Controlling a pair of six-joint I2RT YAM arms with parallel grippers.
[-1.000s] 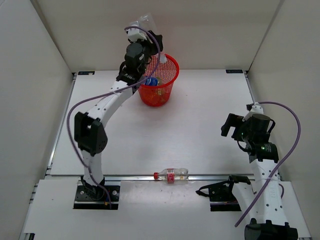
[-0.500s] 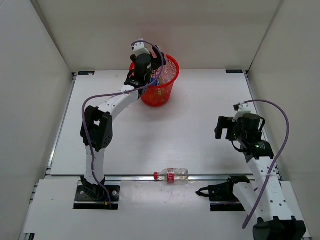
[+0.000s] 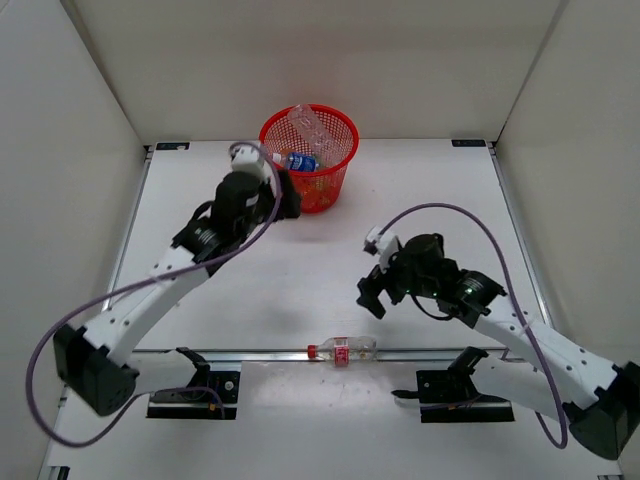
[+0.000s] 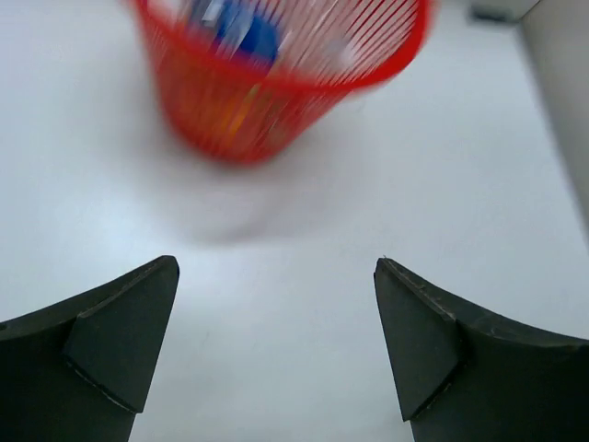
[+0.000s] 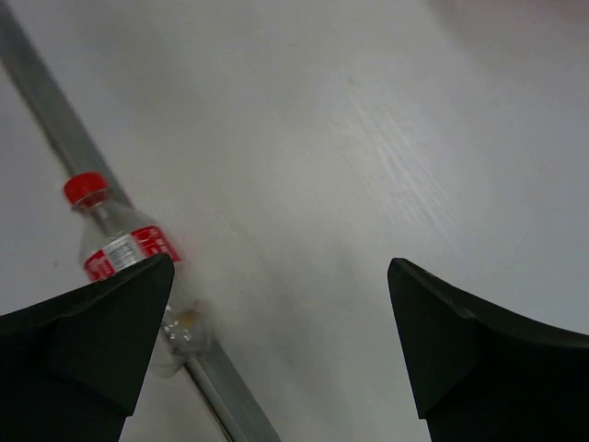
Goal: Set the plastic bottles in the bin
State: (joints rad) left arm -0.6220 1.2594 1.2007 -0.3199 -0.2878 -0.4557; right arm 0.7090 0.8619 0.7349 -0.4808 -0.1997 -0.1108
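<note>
One bottle lies outside the bin. The bottle with the red cap [image 3: 342, 350] rests on its side on the metal rail [image 3: 260, 352] along the near edge of the table [image 3: 330, 260], roughly midway between the two arm bases. The bin [image 3: 325, 190] stands at the middle of the far edge. In it show a plain clear bottle [image 3: 310, 125] leaning up past the rim and a bottle with a blue label [image 3: 300, 161] lower down; what else it holds I cannot make out.

The right claw [image 5: 281, 267] hangs over the table near the rail, on its far side, fingers spread wide with nothing between them. It is plainly the nearer of the two. From it the bottle lies toward the near edge and a little to the robot's left. In the wrist view it sits past the left finger rather than in the gap. Its long axis runs along the near edge, cap toward the left arm's side, and it looks slanted against the line on which the fingers close. I judge the pick calls for a short shift left and toward the edge, a turn of the wrist to straddle the body crosswise, then a descent. The rail beneath may block a finger, and a light round bottle could roll.

The left claw [image 4: 276, 267], likewise spread and empty, hovers just in front of the bin, well apart from that bottle.
</note>
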